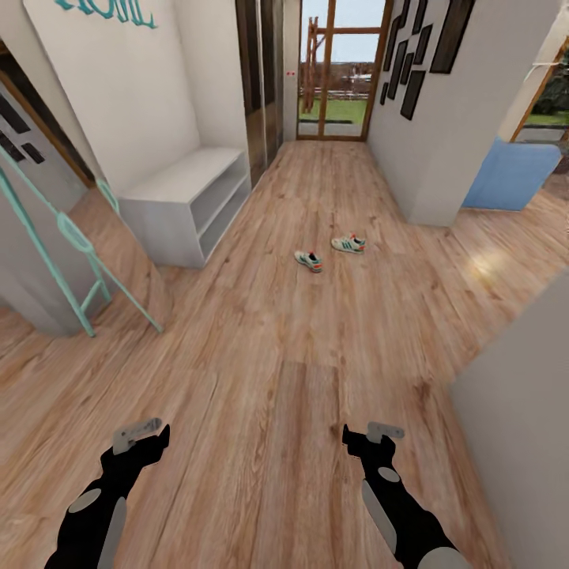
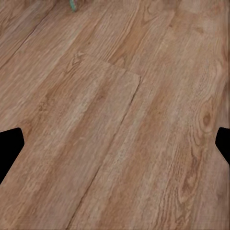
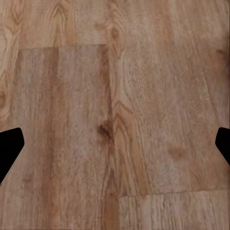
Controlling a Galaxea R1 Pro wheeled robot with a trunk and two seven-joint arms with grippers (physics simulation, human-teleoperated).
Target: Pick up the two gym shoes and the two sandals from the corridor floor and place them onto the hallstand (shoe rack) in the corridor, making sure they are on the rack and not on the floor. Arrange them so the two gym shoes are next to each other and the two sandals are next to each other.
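Head: two shoes (image 1: 330,251) on floor (image 1: 269,395) at 12, white/teal, rack (image 1: 186,205) at 11 | wrists: bare planks | left claw (image 2: 115,143) and right claw (image 3: 115,143) spread, empty

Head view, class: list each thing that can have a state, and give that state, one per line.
Gym shoes: on the corridor floor, apart, upright.
Hallstand: visible tiers and top bare.
Left gripper: fingers open, holding nothing.
Right gripper: fingers open, holding nothing.
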